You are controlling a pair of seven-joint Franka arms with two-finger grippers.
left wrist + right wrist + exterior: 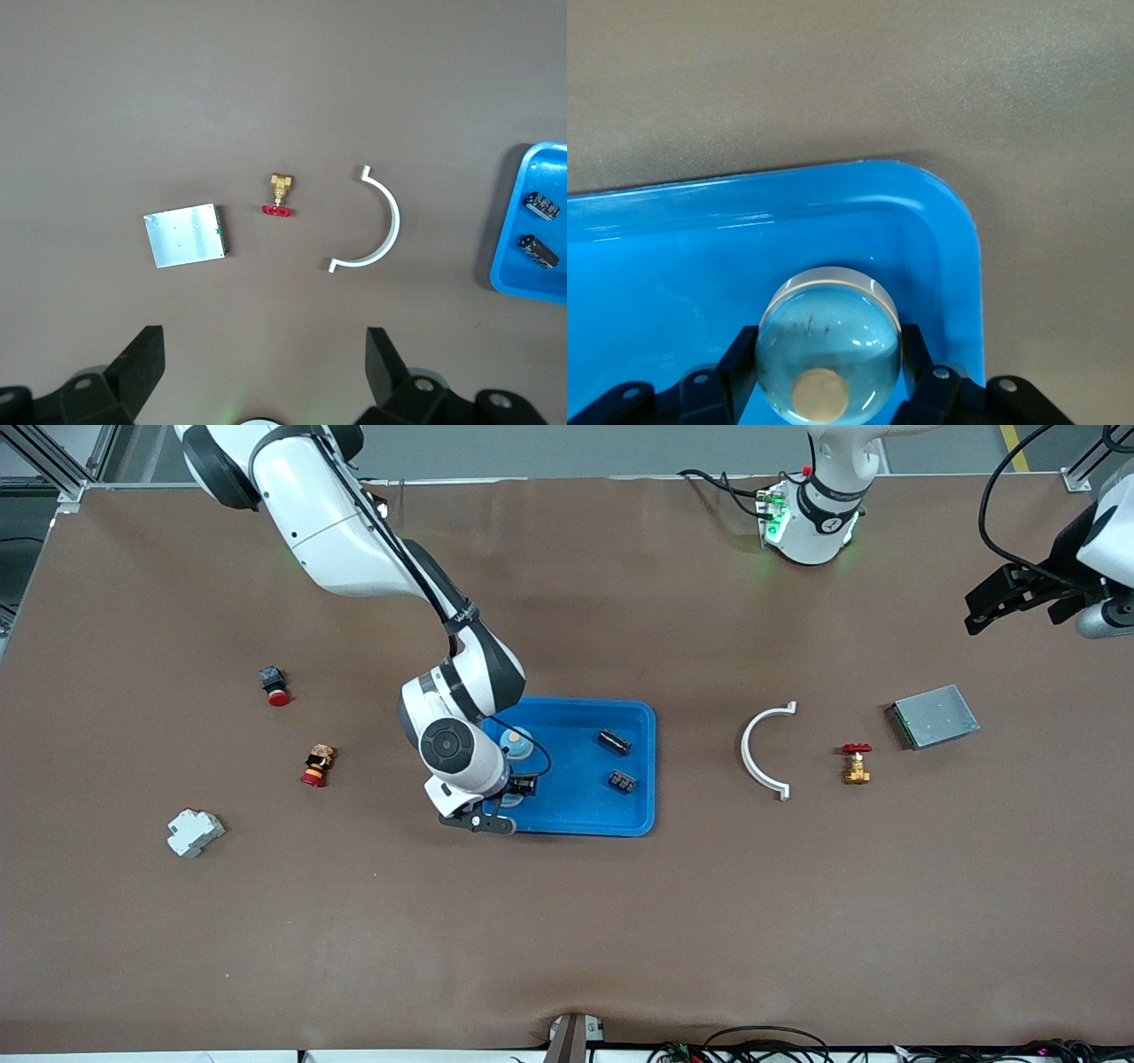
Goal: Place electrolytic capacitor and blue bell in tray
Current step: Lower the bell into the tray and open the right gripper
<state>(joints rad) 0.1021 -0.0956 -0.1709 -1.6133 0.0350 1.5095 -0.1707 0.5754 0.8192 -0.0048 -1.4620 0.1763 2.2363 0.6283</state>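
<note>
While clenched on the blue bell [828, 341], held low inside the tray's [651, 771] near corner at the right arm's end: right hand [507, 799]. Lying in the tray toward the left arm's end, apart: far electrolytic capacitor [614, 740], near electrolytic capacitor [623, 781]. Waiting above the surface [567, 921] near the grey plate [935, 716], released, grasping nothing: left hand [264, 372].
</note>
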